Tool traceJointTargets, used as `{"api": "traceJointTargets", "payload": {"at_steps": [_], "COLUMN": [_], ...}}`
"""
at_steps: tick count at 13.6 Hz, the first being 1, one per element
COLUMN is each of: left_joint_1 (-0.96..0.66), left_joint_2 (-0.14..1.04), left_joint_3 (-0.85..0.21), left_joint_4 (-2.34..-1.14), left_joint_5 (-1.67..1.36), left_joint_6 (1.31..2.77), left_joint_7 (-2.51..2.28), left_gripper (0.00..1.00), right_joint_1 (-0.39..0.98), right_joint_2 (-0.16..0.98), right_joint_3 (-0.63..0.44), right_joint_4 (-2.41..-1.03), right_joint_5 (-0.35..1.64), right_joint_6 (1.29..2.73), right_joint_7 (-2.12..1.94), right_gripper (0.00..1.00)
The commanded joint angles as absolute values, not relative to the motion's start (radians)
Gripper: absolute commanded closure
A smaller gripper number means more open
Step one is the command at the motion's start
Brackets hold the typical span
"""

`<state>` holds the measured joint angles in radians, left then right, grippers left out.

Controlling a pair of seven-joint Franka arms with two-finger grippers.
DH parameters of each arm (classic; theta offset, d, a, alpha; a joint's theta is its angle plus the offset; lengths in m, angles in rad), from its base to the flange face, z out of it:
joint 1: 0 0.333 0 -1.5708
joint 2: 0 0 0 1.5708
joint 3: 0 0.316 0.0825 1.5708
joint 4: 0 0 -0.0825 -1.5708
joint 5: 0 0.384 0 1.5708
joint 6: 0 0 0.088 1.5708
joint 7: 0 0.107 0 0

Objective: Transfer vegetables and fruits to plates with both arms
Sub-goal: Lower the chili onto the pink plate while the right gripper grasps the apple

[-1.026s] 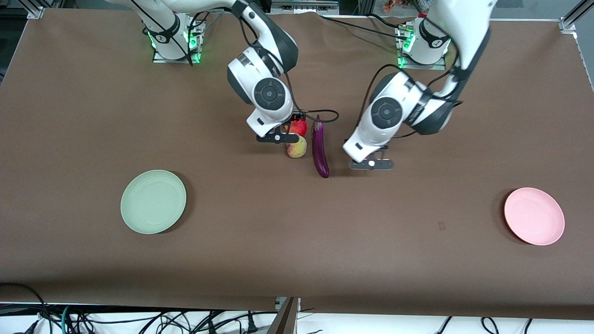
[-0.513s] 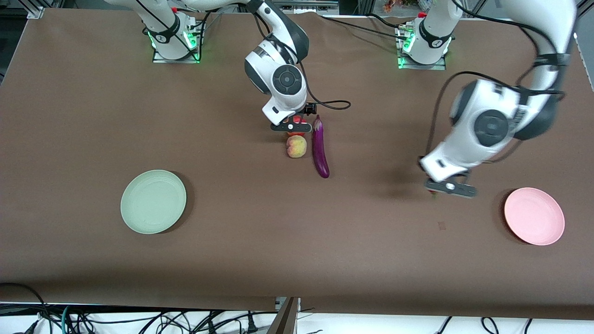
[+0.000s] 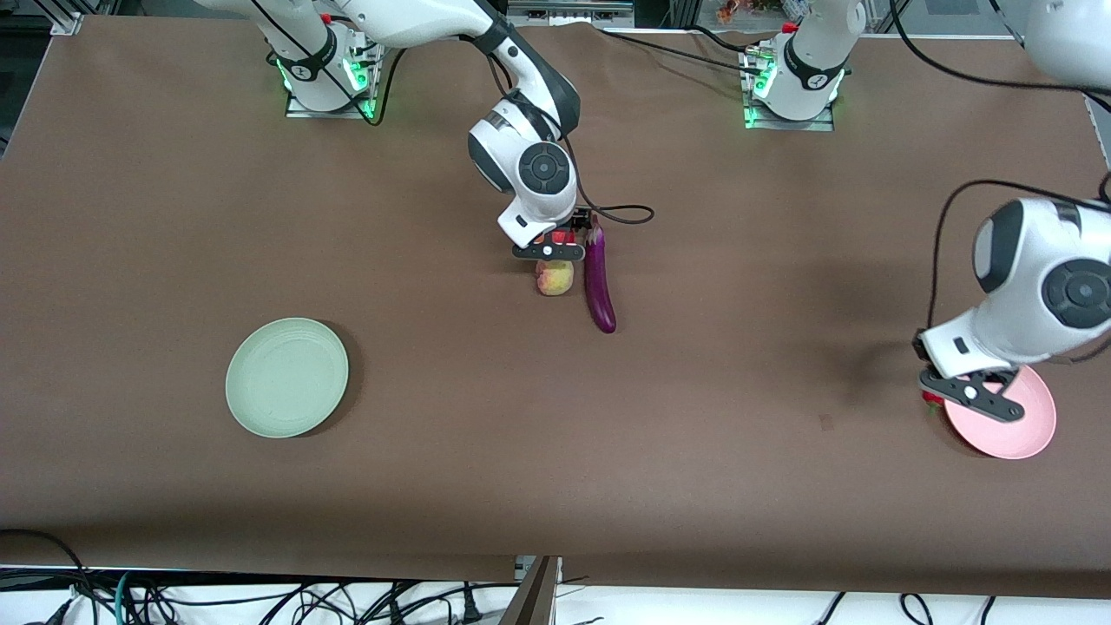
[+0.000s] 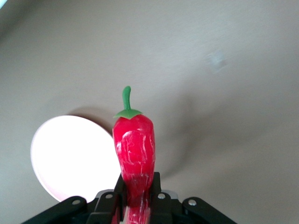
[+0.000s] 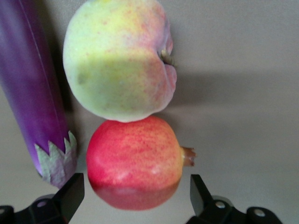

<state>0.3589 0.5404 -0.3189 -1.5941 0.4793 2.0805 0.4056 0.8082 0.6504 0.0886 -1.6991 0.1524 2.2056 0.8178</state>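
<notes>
Writing: none legible.
Green plate (image 3: 286,377): empty, right arm's end.
Left gripper (image 4: 138,205): clamped on chili (image 4: 134,154), over pink plate (image 3: 1020,425) rim.
Right gripper (image 5: 135,193): jaws wide, flanking red fruit (image 5: 135,161), mid-table; peach (image 5: 117,60) touching it, eggplant (image 5: 32,93) beside.

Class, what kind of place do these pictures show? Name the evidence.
Probably a robotics lab: two white bench-mounted arms, a brown cloth-covered table, and loose black cables along its edge.

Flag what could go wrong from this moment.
The left gripper holds the chili over the edge of the pink plate; released here, it may land on the table. The right gripper, jaws open around the red fruit, could nudge the touching peach or the eggplant.
</notes>
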Motion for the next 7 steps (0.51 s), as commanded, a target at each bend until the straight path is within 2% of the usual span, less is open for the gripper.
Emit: {"api": "traceJointTargets", "payload": {"at_steps": [1, 2, 3, 4, 5, 7], "left_joint_1": [0.42, 0.442, 0.477, 0.504, 0.524, 0.567], "left_joint_2": [0.662, 0.688, 0.715, 0.733, 0.751, 0.779], "left_joint_3": [-0.333, -0.33, -0.319, -0.311, -0.31, -0.308], "left_joint_4": [-1.489, -1.489, -1.489, -1.489, -1.489, -1.489], "left_joint_5": [0.572, 0.587, 0.597, 0.595, 0.595, 0.591], "left_joint_6": [2.145, 2.198, 2.236, 2.255, 2.266, 2.279], "left_joint_7": [0.573, 0.615, 0.642, 0.669, 0.693, 0.716], "left_gripper": [0.96, 0.96, 0.96, 0.96, 0.96, 0.96], "right_joint_1": [0.824, 0.824, 0.825, 0.825, 0.825, 0.825], "right_joint_2": [0.649, 0.65, 0.655, 0.657, 0.66, 0.661], "right_joint_3": [0.077, 0.077, 0.077, 0.077, 0.077, 0.077], "right_joint_4": [-1.698, -1.7, -1.698, -1.698, -1.698, -1.698], "right_joint_5": [0.123, 0.121, 0.117, 0.098, 0.078, 0.075], "right_joint_6": [2.223, 2.233, 2.24, 2.246, 2.249, 2.255], "right_joint_7": [0.841, 0.845, 0.845, 0.845, 0.845, 0.845], "right_gripper": [0.0, 0.0, 0.04, 0.17, 0.25, 0.28]}}
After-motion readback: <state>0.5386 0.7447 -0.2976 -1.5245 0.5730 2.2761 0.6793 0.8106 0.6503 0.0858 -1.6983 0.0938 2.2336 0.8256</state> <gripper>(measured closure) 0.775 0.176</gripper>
